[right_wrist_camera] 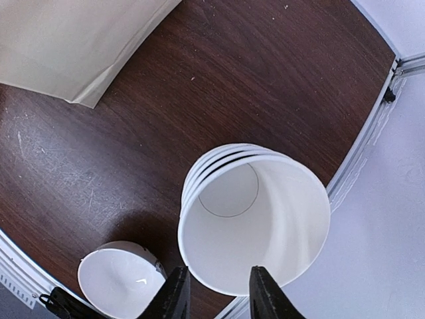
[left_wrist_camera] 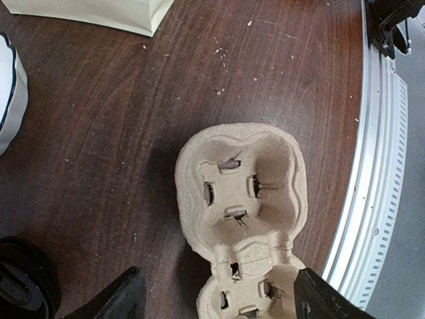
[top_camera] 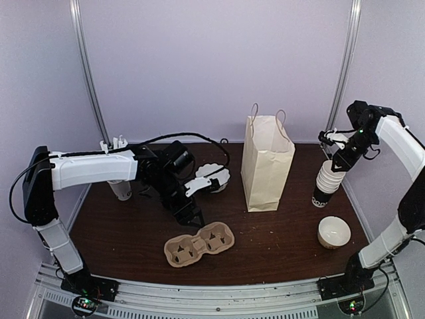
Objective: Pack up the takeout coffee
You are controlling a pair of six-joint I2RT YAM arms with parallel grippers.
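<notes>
Here, the left tool (top_camera: pixel 192 216) is seen with its fingers (left_wrist_camera: pixel 123 299) spread wide apart and nothing held between them. It is poised over the left part of the carrier (top_camera: pixel 199 244), which lies flat on the surface (top_camera: pixel 285 226) close to the near rail (left_wrist_camera: pixel 372 199). The coffee (left_wrist_camera: pixel 18 282) is shown only in the left wrist view, as a round black lid cut off at the bottom left corner. It is placed on the surface just to the far side of the tool's far finger, apart from the carrier, and the cup beneath the lid is not visible. In the top view it is hidden by the left arm (top_camera: pixel 93 169). The bag (top_camera: pixel 267 166) is stood upright right of centre, its handles raised, on the far side of the carrier and to its right. The stack (top_camera: pixel 325 183) is set further right, apart from the bag. The right tool (top_camera: pixel 334 165) is held just above the stack's top, its fingers (right_wrist_camera: pixel 174 296) a little apart. The top cup's rim is seen between them, though contact cannot be told. An open cup (top_camera: pixel 333 232) is placed on the near side of the stack.
</notes>
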